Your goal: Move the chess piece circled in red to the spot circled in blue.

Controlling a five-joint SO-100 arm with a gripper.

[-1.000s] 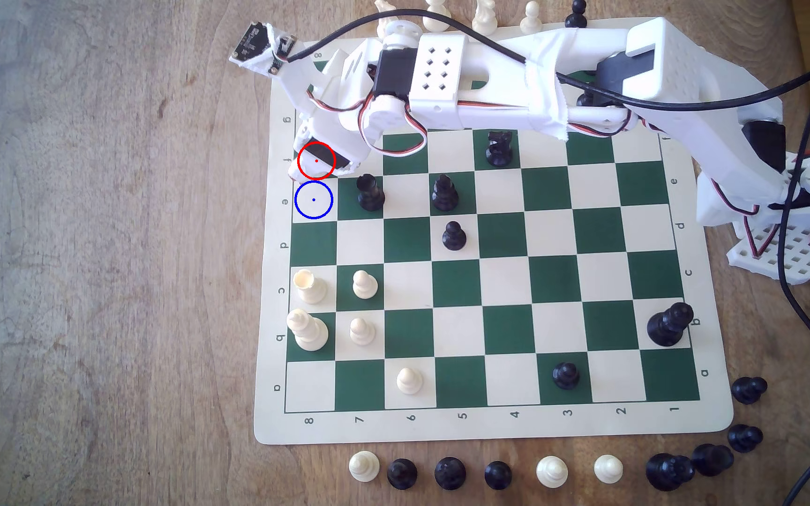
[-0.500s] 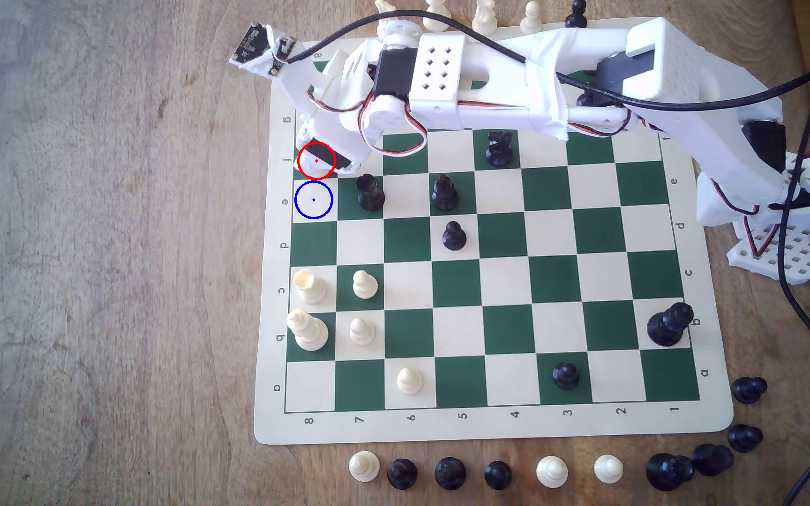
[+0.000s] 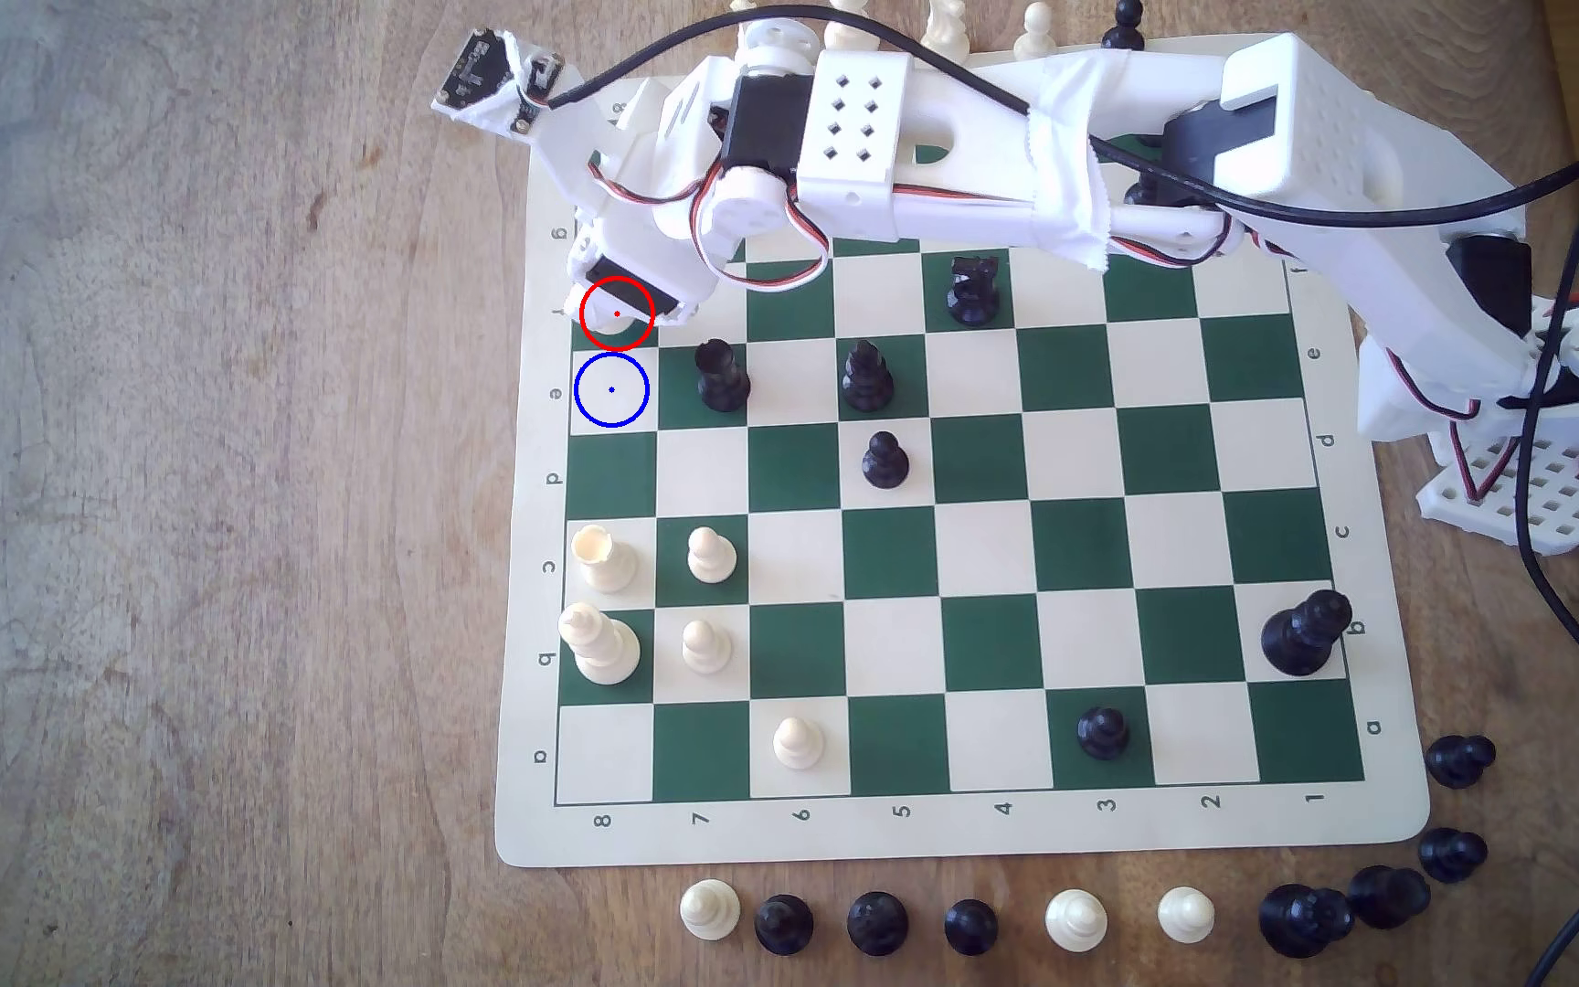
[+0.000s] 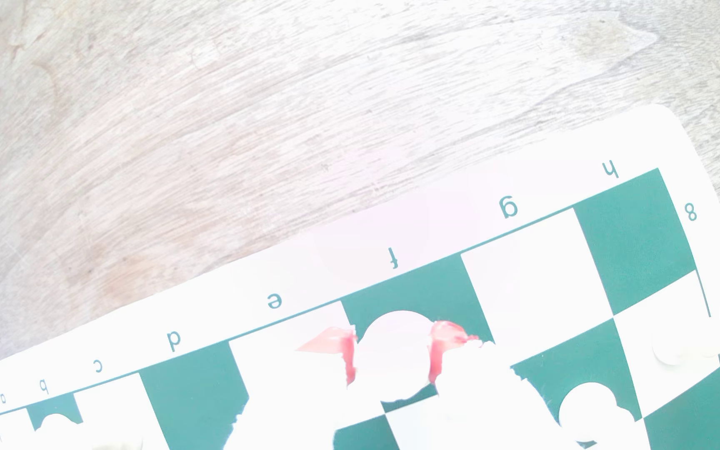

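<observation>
Holding the piece [image 4: 396, 346] in the hand [image 4: 393, 357], pink-taped pads [image 4: 435, 352] pressing in on either side of its round top, judging by the wrist view; glare is washing out the contact line, so reading that grasp as likely rather than certain. Keeping the piece over the green square in row f, at the left edge of the board [image 3: 985, 560] in the exterior view, with the red ring lying over it and most of it hidden under the hand [image 3: 620, 321].

Aiming for the spot [image 3: 612, 390], the cream square in row e just nearer the exterior camera, touching the piece's square along one edge. Calling for only a short carry, then: lifting just enough to free the base, sliding straight toward the blue dot, and keeping the wrist level so the narrow-waisted piece is not tipping between the pads.

Watching the black piece [image 3: 721, 377] on the square just right of the spot in the exterior view; staying clear of it by not drifting right. Lowering until the base is sitting flat on the square before loosening the pads, then rising straight up. Keeping well in from the bare table [image 3: 197, 474] beyond the board's left margin.
</observation>
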